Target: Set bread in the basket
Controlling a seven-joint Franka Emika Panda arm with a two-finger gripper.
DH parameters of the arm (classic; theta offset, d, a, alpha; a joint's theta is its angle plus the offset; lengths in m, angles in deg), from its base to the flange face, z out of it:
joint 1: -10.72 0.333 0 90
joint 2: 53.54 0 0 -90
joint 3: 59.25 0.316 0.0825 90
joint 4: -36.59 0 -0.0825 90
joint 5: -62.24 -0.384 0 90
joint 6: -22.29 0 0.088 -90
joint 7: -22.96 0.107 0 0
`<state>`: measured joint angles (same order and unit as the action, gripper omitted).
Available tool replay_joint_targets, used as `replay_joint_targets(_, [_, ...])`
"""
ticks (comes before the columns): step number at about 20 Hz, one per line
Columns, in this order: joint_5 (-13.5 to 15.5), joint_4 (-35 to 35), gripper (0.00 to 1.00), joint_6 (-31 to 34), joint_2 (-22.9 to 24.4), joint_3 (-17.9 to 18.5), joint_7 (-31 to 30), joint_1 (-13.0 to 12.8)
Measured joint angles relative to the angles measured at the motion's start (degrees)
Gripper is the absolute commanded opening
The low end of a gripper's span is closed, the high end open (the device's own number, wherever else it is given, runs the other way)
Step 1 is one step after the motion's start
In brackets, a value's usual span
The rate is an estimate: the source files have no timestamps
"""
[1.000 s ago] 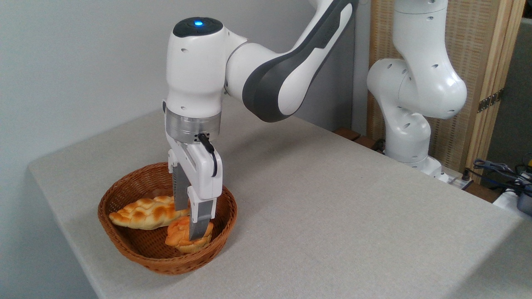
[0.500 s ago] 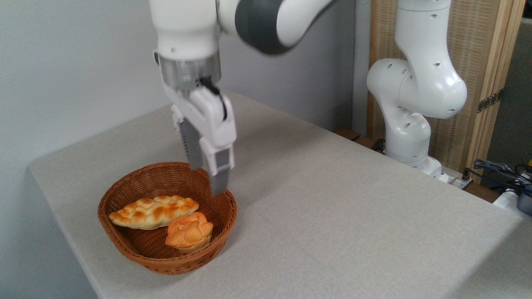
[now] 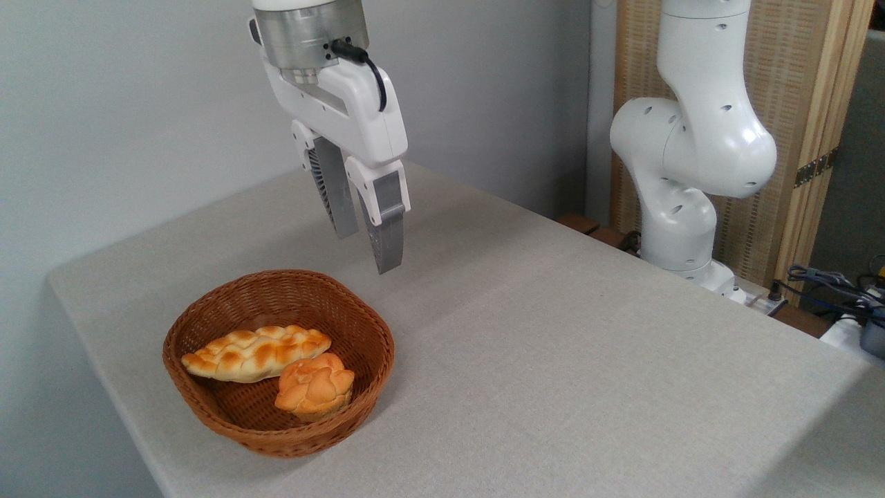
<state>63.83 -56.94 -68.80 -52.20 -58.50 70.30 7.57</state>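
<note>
The bread (image 3: pixel 314 388), a small round orange-golden knotted bun, lies inside the reddish-brown wicker basket (image 3: pixel 207 415) at its front right. It rests against a long pale braided loaf (image 3: pixel 254 353) that also lies in the basket. My gripper (image 3: pixel 366 249) hangs open and empty well above the basket's back right rim, fingers pointing down, apart from everything.
The basket stands near the left front corner of a grey cloth-covered table (image 3: pixel 553 346). The arm's white base (image 3: pixel 684 194) rises at the table's right rear. A wooden screen (image 3: pixel 809 124) and cables (image 3: pixel 836 290) lie beyond the right edge.
The gripper let go of the bun in the basket, then rose up and slightly right, clear of the rim. The bun stays where it was set.
</note>
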Motion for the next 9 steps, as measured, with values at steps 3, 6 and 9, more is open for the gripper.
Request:
replay_joint_targets(3, [0.0,0.02,1.0,0.05,-0.14,0.0,0.0,0.0])
replay_joint_targets(6, [0.0,0.02,1.0,0.05,-0.33,0.0,0.0,0.02])
replay_joint_targets(9, [0.0,0.03,1.0,0.05,-0.38,0.0,0.0,0.02])
